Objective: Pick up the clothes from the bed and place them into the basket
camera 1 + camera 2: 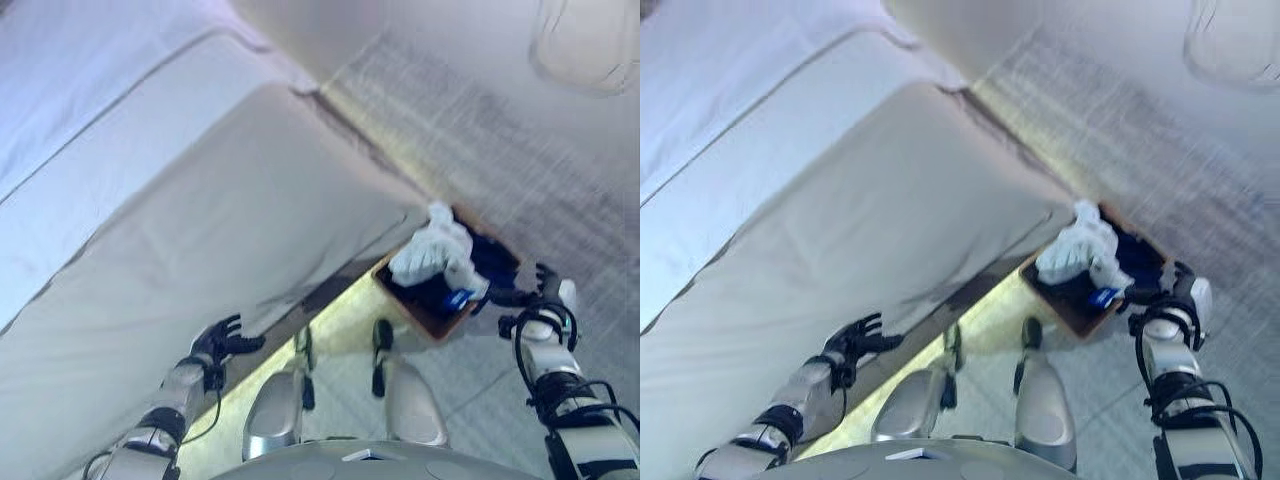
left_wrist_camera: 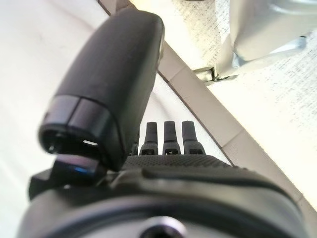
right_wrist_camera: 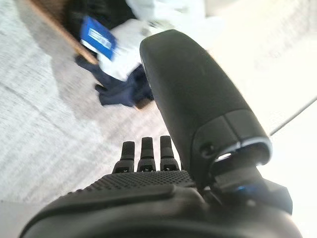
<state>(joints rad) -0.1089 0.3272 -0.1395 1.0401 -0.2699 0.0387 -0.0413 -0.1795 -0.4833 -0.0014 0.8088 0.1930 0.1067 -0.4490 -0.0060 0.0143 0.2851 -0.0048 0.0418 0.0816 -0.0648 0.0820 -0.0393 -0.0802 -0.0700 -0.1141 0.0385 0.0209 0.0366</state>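
Observation:
A brown basket [image 1: 432, 318] stands on the floor at the bed's corner, holding a white garment [image 1: 432, 252] and dark blue clothes [image 1: 492, 256]; dark cloth [image 3: 124, 91] spills over its rim. My right hand [image 1: 530, 292] is beside the basket's right edge, open and empty, its fingers [image 3: 143, 151] straight. My left hand [image 1: 226, 340] hovers at the near edge of the bed [image 1: 200, 220], open with fingers spread, holding nothing. The pale mattress shows no clothes on it.
A grey carpet [image 1: 500, 120] covers the floor past the bed. A pale round object [image 1: 585, 40] lies at the far right. The bed frame's edge [image 2: 208, 106] runs along a tiled strip by the mattress.

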